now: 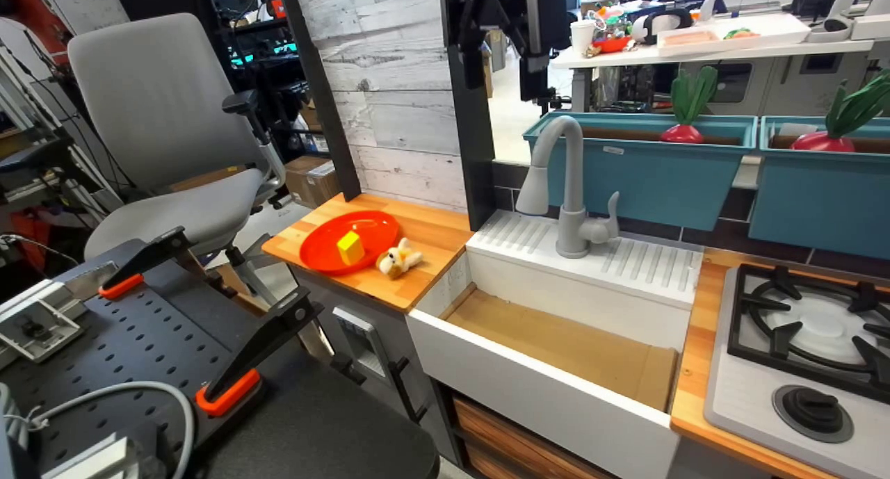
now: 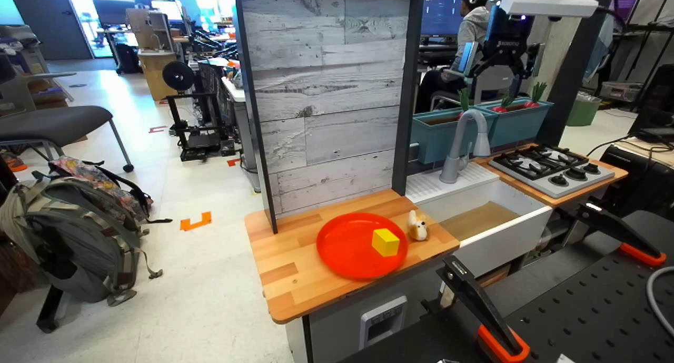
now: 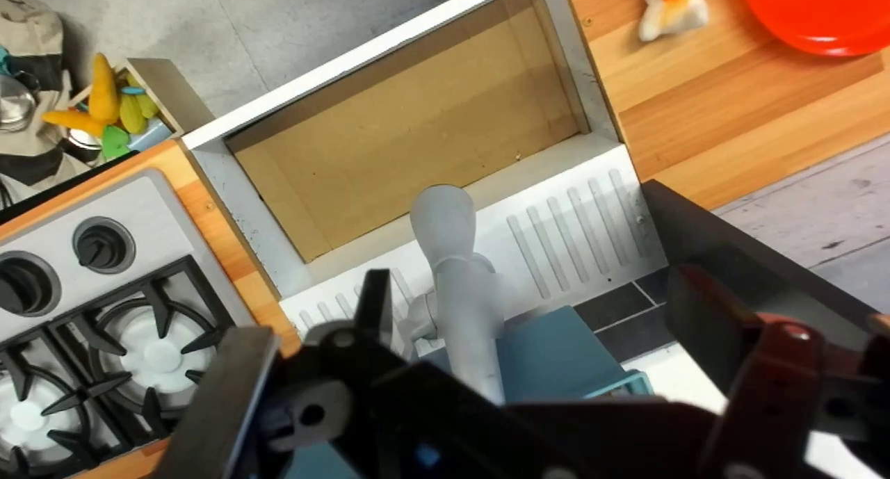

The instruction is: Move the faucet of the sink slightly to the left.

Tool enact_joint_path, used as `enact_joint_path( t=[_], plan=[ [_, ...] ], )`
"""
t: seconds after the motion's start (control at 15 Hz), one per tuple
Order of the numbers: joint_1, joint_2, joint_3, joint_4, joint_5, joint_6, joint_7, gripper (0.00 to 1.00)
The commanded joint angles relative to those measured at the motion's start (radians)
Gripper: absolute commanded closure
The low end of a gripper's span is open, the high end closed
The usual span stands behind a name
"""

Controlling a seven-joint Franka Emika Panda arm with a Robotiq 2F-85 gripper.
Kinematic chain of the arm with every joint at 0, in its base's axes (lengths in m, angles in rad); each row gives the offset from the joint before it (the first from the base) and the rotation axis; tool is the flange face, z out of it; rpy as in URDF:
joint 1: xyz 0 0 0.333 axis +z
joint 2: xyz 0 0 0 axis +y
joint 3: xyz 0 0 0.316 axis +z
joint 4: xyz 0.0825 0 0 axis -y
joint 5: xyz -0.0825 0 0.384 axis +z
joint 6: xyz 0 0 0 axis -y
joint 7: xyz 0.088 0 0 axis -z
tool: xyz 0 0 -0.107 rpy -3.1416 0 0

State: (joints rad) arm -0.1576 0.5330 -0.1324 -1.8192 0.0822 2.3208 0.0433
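The matte grey faucet stands upright on the ribbed drainboard at the back of the sink, with its gooseneck spout arching over the basin. It shows too in an exterior view and in the wrist view, where the spout is seen from above. The white sink has a tan bottom; its rim also shows in an exterior view and the wrist view. My gripper hangs above the faucet, apart from it, also in an exterior view. In the wrist view the jaws are wide open with nothing between them.
Teal planters with toy radishes hang behind the faucet. A dark post and whitewashed wood panel rise beside the sink. A red plate with a yellow block and a small plush toy lie on the wooden counter. A stovetop flanks the sink.
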Motion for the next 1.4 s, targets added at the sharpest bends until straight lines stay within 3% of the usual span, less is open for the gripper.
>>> enact_joint_path(
  t=[0.0, 0.53, 0.6, 0.73, 1.2, 1.33],
  plan=[
    [-0.008, 0.102, -0.009, 0.089, -0.036, 0.016, -0.001, 0.00],
    [-0.021, 0.242, -0.023, 0.220, -0.052, 0.011, 0.003, 0.00],
    [-0.023, 0.251, -0.024, 0.229, -0.054, 0.013, 0.001, 0.25],
    [-0.024, 0.264, -0.023, 0.245, -0.061, 0.006, -0.007, 0.32],
    [-0.031, 0.256, 0.008, 0.232, -0.050, -0.006, -0.045, 0.88],
    [-0.041, 0.246, 0.030, 0.222, -0.033, -0.015, -0.071, 0.99]
  ],
)
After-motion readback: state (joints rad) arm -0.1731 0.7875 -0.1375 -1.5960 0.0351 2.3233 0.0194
